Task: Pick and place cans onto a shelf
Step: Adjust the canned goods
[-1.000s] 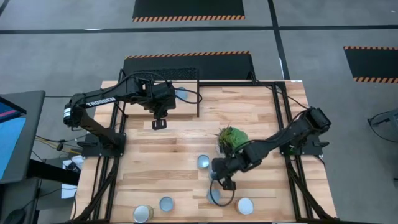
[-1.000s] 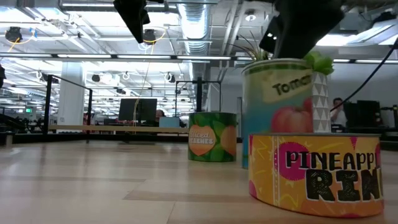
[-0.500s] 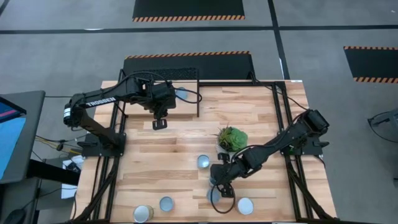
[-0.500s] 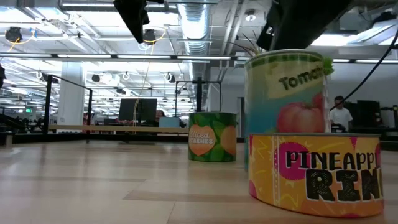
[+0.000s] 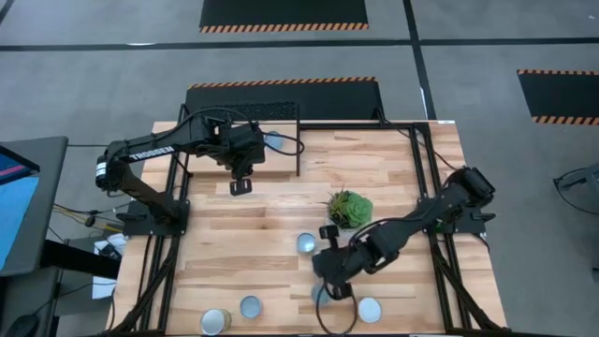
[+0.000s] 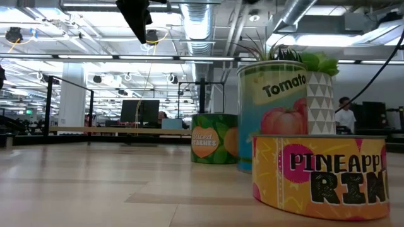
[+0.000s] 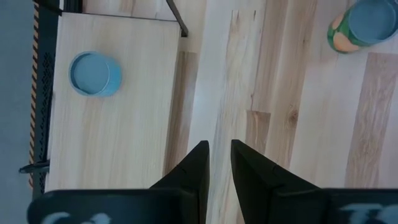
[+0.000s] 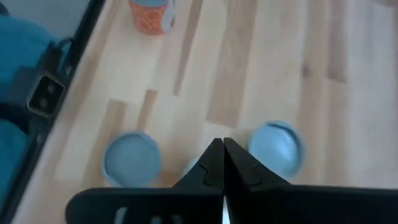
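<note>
1. My right gripper (image 8: 222, 149) has its jaws pressed together on nothing, hanging well above the front of the bench (image 5: 393, 173) between two pale-topped cans (image 8: 132, 158).
2. My left gripper (image 7: 217, 158) shows a narrow gap between its jaws, nothing pinched, poised above the bench just beside the shelf (image 7: 137, 81).
3. One blue can (image 7: 94, 73) already stands on the shelf.
4. A tomato can (image 6: 271, 113), a flat pineapple can (image 6: 319, 173) and a green can (image 6: 214, 139) stand near the plant (image 5: 350, 208).
</note>
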Robot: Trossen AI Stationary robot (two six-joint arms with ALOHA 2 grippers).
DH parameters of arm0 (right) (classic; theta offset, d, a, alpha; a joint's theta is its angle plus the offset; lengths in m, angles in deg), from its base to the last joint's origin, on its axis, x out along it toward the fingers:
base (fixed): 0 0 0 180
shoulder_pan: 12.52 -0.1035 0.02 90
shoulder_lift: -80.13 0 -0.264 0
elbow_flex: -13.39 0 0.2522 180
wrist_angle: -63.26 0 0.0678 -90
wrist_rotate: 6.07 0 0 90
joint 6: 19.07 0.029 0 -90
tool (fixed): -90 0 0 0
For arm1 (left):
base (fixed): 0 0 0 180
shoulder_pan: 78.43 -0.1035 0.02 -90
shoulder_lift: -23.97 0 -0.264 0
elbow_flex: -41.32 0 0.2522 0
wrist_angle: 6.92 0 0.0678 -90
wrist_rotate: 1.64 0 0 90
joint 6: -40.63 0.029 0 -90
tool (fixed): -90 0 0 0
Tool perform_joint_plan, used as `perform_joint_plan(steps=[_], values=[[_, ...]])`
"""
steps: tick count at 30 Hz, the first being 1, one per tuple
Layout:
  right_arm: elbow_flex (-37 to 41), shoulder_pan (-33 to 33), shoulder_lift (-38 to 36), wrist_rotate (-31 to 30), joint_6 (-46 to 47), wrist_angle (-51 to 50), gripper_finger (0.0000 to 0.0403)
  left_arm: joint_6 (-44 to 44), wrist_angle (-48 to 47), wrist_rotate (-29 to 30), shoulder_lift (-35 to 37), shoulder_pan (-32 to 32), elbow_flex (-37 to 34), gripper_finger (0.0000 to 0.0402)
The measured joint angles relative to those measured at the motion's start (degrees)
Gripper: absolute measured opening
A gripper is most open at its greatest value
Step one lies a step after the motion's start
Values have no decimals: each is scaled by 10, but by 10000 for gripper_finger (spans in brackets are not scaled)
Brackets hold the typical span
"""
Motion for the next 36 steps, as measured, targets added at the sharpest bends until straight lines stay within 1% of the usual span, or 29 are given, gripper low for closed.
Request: perform_joint_plan(steps=[2, 4, 6, 7, 10, 12, 14, 16, 18, 21, 23, 25, 28, 30, 31, 33, 36], values=[[-41, -18, -1, -25, 2, -91, 15, -6, 29, -19, 0, 4, 0, 55], [-75, -41, -1, -44, 41, -205, 16, -10, 69, -61, -2, 16, 0, 55], [-96, -69, -1, -52, 106, -325, 16, 6, 95, -98, -4, 32, 0, 55], [-102, -85, -3, -52, 144, -379, 16, 15, 98, -104, -5, 42, 0, 55], [-101, -142, -15, -62, 290, -489, 15, 14, 106, -92, -4, 71, 0, 55], [-85, -182, -31, -80, 385, -495, 14, -3, 114, -87, -4, 89, 0, 55], [-63, -229, -57, -105, 451, -467, 15, -24, 146, -88, -4, 113, -2, 55], [-39, -270, -75, -156, 527, -471, 15, -38, 215, -89, -9, 137, -22, 55], [-12, -307, -80, -188, 613, -497, 15, -42, 301, -90, -16, 161, -57, 55], [30, -345, -88, -197, 716, -491, 14, -48, 438, -89, -41, 195, -103, 55], [56, -367, -87, -197, 764, -496, 14, -48, 464, -87, -62, 215, -124, 55], [80, -379, -85, -197, 802, -491, 14, -47, 510, -65, -89, 236, -126, 55], [119, -387, -84, -195, 864, -485, 17, -43, 545, -31, -132, 261, -126, 55], [143, -388, -84, -198, 899, -476, 18, -42, 583, -29, -163, 271, -126, 55], [152, -388, -84, -198, 911, -472, 19, -41, 588, -28, -175, 276, -127, 55], [169, -385, -84, -198, 915, -453, 19, -29, 631, -28, -196, 284, -127, 55], [181, -376, -84, -198, 912, -432, 18, -17, 666, -20, -218, 289, -126, 55]])
